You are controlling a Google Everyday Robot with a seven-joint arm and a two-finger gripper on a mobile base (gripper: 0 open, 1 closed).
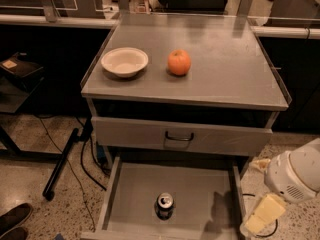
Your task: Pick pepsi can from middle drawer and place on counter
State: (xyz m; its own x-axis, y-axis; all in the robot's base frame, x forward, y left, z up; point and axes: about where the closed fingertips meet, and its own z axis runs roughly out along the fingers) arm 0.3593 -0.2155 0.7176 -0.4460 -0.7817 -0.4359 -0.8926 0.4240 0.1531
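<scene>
Pepsi can (165,205) upright on the floor of the open middle drawer (200,189) — near its front.
Gripper (261,216) outside the drawer's right wall, its jaws open; the counter (225,74) carries a white bowl (124,61) and an orange (179,62) — the rest bare.

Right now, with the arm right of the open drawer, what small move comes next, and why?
Probably lower the gripper a little further, still outside the middle drawer. The can stands upright near the drawer's front, while the gripper hangs outside its right wall.
</scene>
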